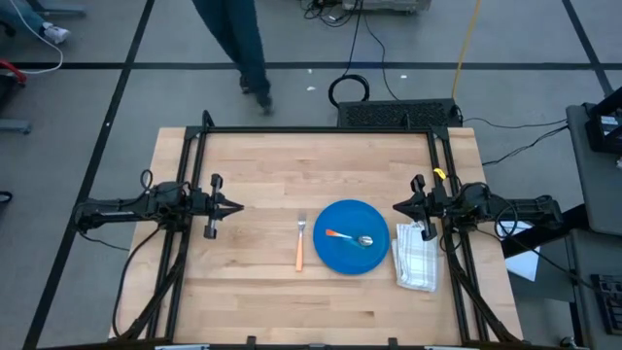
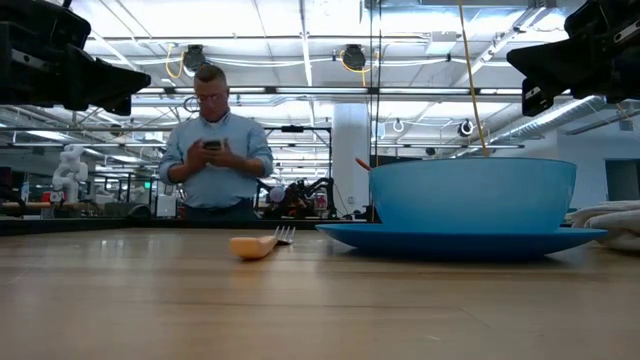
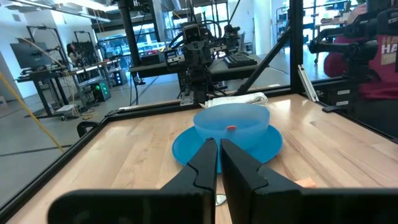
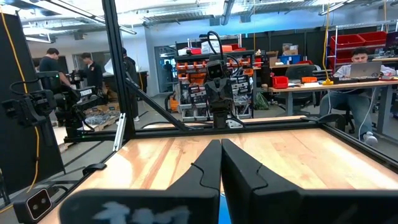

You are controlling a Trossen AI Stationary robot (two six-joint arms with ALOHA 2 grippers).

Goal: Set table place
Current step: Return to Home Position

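Table (image 1: 253,175) carries plate (image 2: 460,239) under bowl (image 2: 470,192) holding spoon (image 1: 350,237)

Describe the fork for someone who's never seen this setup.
On the wooden table, find the blue plate right of centre. The fork lies flat on bare wood just left of it: slim, with an orange handle, like the spoon in the bowl.

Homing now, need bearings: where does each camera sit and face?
High view: overhead, looking straight down on the table; left pincer and right pincer both show.
Low view: tabletop height, level past the blue bowl into the room; both arms at top corners.
Left wrist view: faces the bowl and right arm, past its own shut pincer.
Right wrist view: faces the left arm past its own shut pincer.
High and low share the fork.
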